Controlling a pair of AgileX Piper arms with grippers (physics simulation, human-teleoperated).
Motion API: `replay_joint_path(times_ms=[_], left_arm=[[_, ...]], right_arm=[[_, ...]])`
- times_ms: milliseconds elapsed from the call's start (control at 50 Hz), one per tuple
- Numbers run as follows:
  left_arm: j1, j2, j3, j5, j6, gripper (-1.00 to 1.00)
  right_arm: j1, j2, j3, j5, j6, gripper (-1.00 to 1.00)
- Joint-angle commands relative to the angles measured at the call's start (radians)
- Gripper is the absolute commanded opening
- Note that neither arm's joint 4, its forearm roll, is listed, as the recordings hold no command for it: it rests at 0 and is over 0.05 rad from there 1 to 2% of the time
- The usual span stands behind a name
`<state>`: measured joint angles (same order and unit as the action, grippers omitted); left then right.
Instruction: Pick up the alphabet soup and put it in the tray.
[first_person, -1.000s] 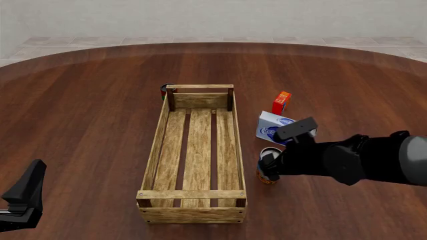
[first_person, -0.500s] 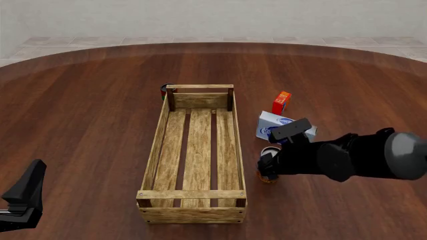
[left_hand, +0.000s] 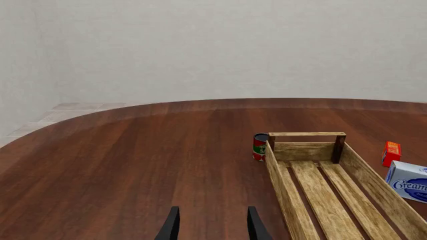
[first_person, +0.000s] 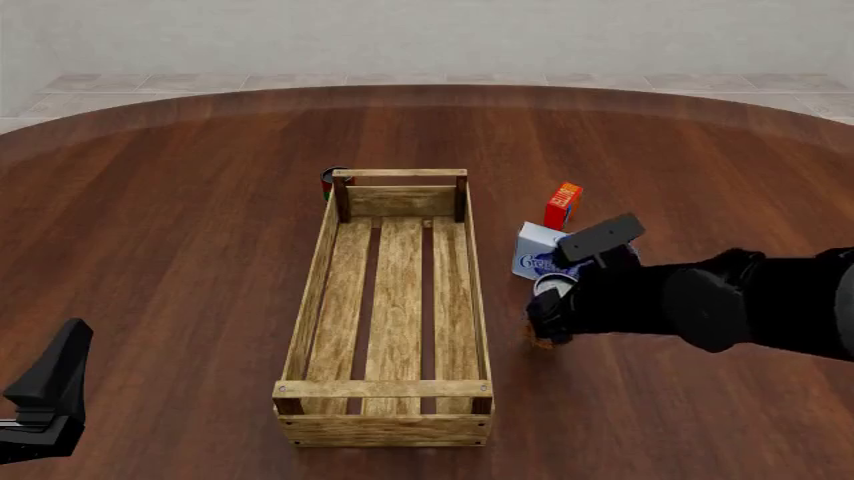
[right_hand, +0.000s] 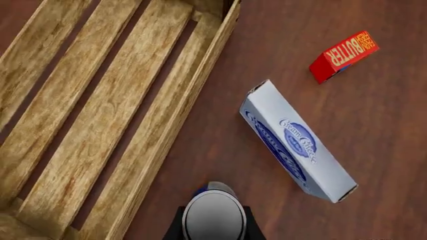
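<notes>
From the front, your right gripper (first_person: 550, 322) grips the alphabet soup (first_person: 550, 289) just beside the tray (first_person: 311, 300), on its right; rushing the lift could clip the wall. In the right wrist view, the can sits between dark fingers, near the cream cheese box (right_hand: 297, 141). In the left wrist view, your left gripper (left_hand: 212, 227) hangs open over bare bench.

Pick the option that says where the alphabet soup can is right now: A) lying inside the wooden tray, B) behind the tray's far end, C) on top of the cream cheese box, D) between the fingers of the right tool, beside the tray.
D: the right wrist view shows the alphabet soup between the fingers of the right tool, outside the tray.
</notes>
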<state>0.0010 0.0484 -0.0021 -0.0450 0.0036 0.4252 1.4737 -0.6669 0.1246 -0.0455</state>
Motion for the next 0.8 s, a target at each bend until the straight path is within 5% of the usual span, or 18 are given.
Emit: replay_joint_path(times_ms=[20,800], left_arm=[[-0.001,-0.004,0.000,0.004,0.000,1.00],[-0.001,-0.003,0.000,0.004,0.000,1.00]], right_arm=[[0.010,-0.098,-0.020,0.058,-0.003,-1.00],[0.154,-0.148,-0.212,0.197,-0.026,-1.00]])
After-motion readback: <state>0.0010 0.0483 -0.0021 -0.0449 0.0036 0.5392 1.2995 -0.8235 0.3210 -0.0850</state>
